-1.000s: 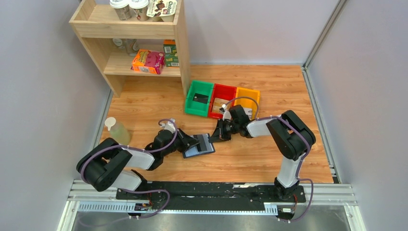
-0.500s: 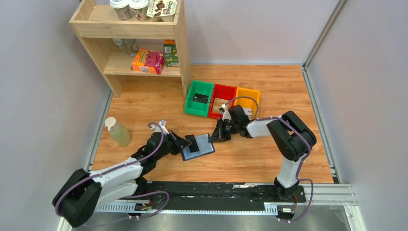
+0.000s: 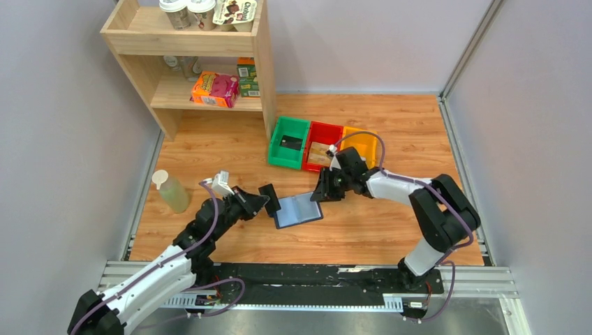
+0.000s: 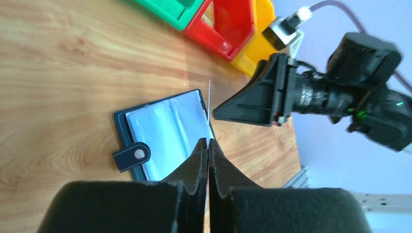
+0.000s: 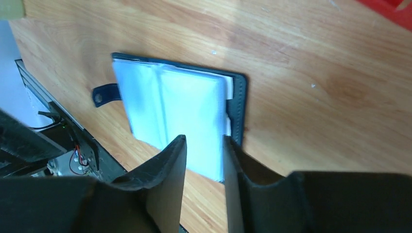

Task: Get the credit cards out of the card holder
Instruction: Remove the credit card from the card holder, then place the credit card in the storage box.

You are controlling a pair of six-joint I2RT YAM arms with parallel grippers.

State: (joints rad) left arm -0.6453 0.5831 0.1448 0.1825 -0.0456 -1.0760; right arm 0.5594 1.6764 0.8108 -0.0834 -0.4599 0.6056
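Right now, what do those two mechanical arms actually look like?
The left arm and right arm match: chunky black joints, white tube sections, a purplish cable looping alongside. The left tool and right tool each end in two black wedge-shaped fingers, with a small white box at the wrist.

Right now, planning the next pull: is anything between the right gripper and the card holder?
Nothing visible. The right gripper hovers open over the card holder; the left gripper holds a card beside it.
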